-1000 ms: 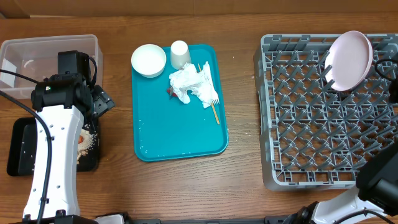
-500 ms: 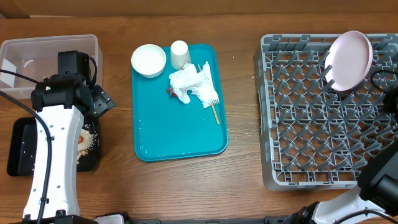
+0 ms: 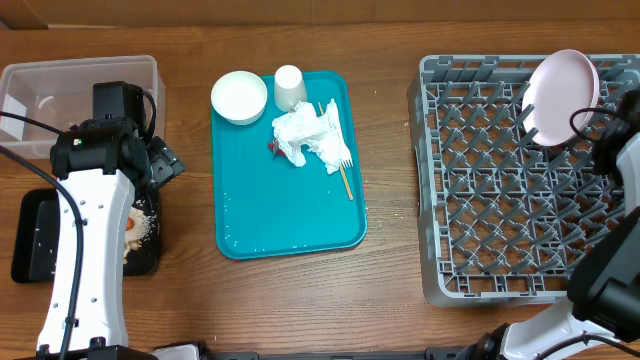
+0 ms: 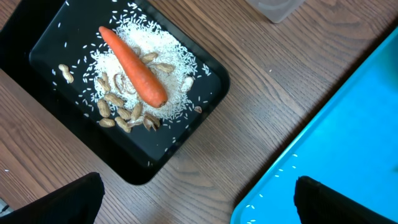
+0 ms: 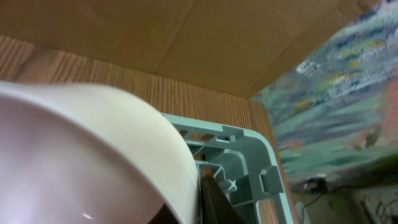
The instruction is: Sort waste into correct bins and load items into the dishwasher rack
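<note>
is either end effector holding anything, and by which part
Right end effector is by the pinkish plate, holding nothing. Left end effector is open, holding nothing.

Your light is bright and even, coming from overhead, and it leaves only soft shadows on the counter (image 3: 390, 300). Small rice grains speckle the teal tray (image 3: 290, 210). In your right wrist view the plate (image 5: 81, 155) looms close and blurred. Your left wrist view is sharp.

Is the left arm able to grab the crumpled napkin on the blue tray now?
Probably yes. The left gripper is open and empty, hovering between the black tray and teal tray, and nothing covers the napkin.
</note>
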Motion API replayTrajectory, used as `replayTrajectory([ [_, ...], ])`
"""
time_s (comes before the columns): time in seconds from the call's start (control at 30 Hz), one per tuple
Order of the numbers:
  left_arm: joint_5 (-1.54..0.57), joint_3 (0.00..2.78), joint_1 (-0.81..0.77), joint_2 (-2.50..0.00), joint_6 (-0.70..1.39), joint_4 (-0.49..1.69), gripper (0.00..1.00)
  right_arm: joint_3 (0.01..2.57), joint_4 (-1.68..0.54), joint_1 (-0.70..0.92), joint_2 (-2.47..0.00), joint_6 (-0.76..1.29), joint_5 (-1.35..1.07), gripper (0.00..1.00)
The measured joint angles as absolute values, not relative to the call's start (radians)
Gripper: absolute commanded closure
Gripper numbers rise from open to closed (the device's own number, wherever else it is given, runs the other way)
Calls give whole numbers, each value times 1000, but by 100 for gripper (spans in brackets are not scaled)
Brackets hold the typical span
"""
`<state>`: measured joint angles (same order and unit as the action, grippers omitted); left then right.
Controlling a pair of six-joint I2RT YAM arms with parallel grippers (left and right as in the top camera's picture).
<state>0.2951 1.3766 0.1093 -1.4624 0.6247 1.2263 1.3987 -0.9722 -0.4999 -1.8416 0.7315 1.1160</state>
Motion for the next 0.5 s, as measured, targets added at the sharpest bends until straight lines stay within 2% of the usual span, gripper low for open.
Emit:
replayTrajectory([
  [0.07,295,1377,109,-1462,625,1226,0,1399,-973,-487,-1842,728,1124,90],
  [0.13,295,1377,109,-1462,625,1226,0,1399,-973,-484,-1842,728,1136,96],
  [0.5,295,1377,109,-1462,625,1226,0,1396,-850,-484,-1842,612,1269,96],
])
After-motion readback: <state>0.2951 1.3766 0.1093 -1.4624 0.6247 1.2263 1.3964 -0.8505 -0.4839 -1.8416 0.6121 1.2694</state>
